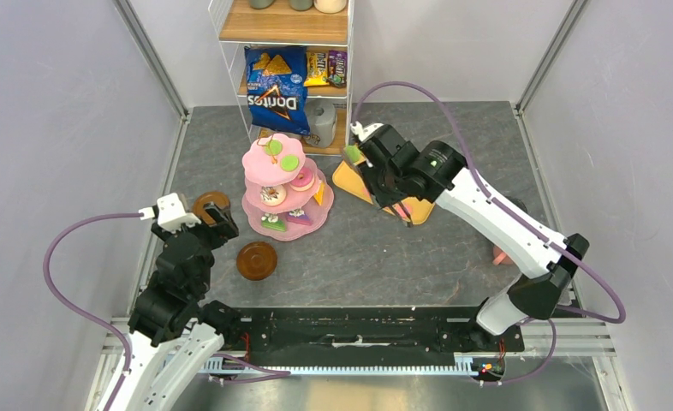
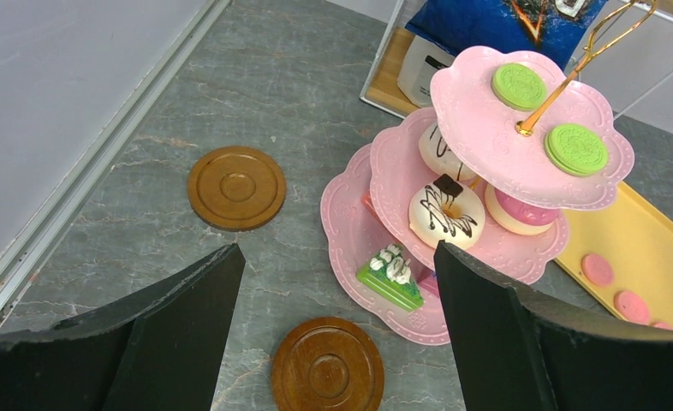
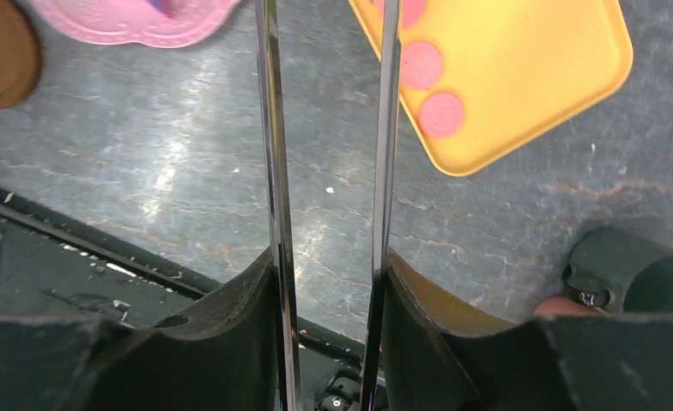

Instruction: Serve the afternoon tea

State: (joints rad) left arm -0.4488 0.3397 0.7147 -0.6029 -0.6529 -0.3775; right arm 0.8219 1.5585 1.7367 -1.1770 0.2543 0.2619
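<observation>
Pink 3-tier stand [image 1: 283,184] sits mid-table. Yellow tray [image 3: 521,77] lies right of it. Left gripper [image 2: 337,257] gapes wide, empty; right gripper [image 3: 329,261] clamps the metal tongs [image 3: 273,171]. 2 brown saucers [image 1: 256,260] sit left of the stand; pink macarons [image 3: 441,114] dot the tray.

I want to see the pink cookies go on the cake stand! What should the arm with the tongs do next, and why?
Probably bring the metal tongs, held in the right gripper, to the stand's top tier and release the green macaron there, then go for a pink one on the yellow tray. The tong arms stand apart by the tray's macarons, and a green one shows between them.
</observation>
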